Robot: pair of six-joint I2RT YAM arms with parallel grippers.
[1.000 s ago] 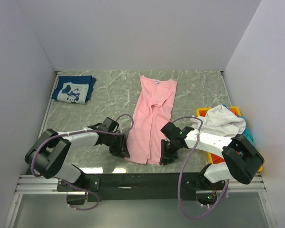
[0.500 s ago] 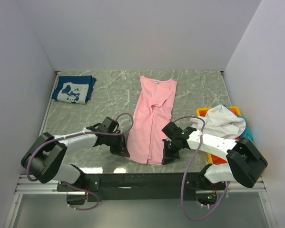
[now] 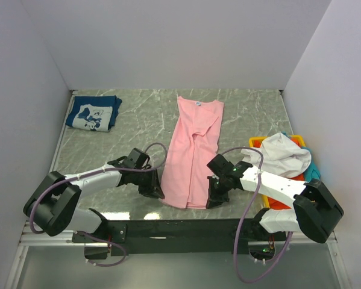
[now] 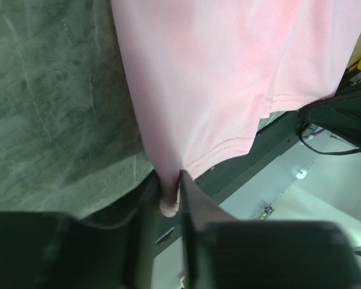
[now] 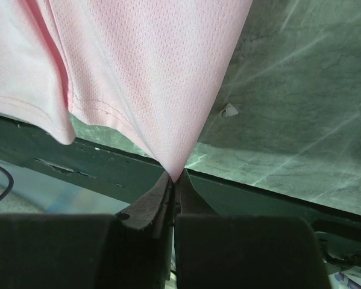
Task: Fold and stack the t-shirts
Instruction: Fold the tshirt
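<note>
Pink knit, fine mesh weave, thin and limp. The pink t-shirt (image 3: 195,144) lies lengthwise down the middle of the table (image 3: 138,120), collar at the far end and hem at the near edge between my arms. It looks already narrowed by lengthwise folds.

Grip check:
- My left gripper (image 4: 168,188) is clenched on the left hem corner. The wrist view shows a small wad of cloth nipped between the fingers.
- My right gripper (image 5: 174,179) is clamped on the right hem corner. The fabric tapers to a point inside the jaws.

Handling judgement: very light, with no stiffness of its own. I expect it to sag between the two holds and drape wherever tension drops. The smooth mesh could slide out of so thin a pinch. The double-stitched hem is the thickest part, so the corners on that seam look like the right places to hold. Both corners should rise evenly with the hem kept taut, or the layers may skew.

Elsewhere: the navy tee (image 3: 93,112) lies folded at the far left, well apart. The white tee (image 3: 282,155) is heaped on the yellow tray (image 3: 256,142) at right.
</note>
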